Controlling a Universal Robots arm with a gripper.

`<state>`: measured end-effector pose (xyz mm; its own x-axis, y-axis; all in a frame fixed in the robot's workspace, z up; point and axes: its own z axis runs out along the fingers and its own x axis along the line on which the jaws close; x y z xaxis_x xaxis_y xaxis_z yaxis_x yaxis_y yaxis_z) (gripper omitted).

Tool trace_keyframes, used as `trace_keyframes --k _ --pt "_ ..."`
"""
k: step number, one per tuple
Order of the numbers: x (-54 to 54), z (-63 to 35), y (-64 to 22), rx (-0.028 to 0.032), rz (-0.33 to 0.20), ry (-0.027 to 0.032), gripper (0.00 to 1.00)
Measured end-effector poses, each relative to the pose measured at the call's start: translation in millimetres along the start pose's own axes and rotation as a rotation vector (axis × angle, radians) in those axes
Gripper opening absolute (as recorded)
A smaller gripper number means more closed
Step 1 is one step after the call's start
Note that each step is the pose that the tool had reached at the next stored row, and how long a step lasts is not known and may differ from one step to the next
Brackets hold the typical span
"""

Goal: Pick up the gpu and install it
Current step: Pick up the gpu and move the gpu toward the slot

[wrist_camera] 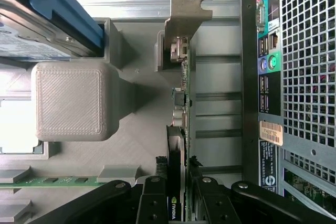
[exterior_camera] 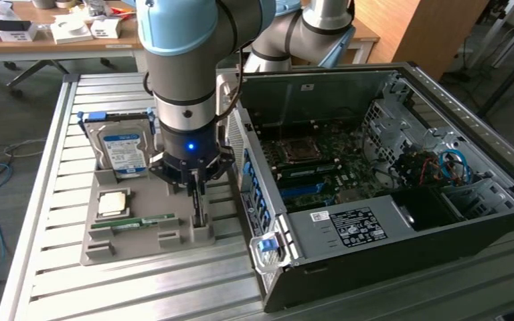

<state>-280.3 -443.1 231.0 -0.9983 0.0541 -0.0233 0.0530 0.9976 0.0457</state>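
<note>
The gpu [exterior_camera: 198,212] stands on its edge in a slot of the grey holder tray [exterior_camera: 154,194], seen edge-on as a thin dark card. In the wrist view the gpu [wrist_camera: 185,95] runs lengthwise with its pale metal bracket [wrist_camera: 184,11] at the far end. My gripper [exterior_camera: 195,186] hangs straight down over the card. Its black fingers [wrist_camera: 153,200] press on both faces of the card, so the gripper [wrist_camera: 178,203] is shut on the gpu, which still sits in the tray.
The open computer case [exterior_camera: 373,174] lies right beside the tray at the exterior view's right, motherboard [exterior_camera: 315,167] exposed. A silver blue-labelled hard drive [exterior_camera: 123,150], a processor [exterior_camera: 114,202] and a green memory stick [exterior_camera: 136,221] also sit in the tray. Slatted metal table [exterior_camera: 51,267] underneath.
</note>
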Motion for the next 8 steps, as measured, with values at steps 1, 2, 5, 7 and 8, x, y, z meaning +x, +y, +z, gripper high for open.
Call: trace_keyframes --k 1,2,5,7,8 --pt "-0.1 -0.3 0.0 -0.0001 0.000 -0.0001 0.26" --pt "-0.1 -1.2 0.0 0.0001 0.000 0.0001 0.26" --pt "-0.1 -4.3 0.2 0.0001 0.000 0.0002 0.26" --pt "-0.1 -7.0 0.3 0.0001 0.000 0.0001 0.26" --pt "-0.2 -8.7 0.4 0.0001 0.000 0.0001 0.26"
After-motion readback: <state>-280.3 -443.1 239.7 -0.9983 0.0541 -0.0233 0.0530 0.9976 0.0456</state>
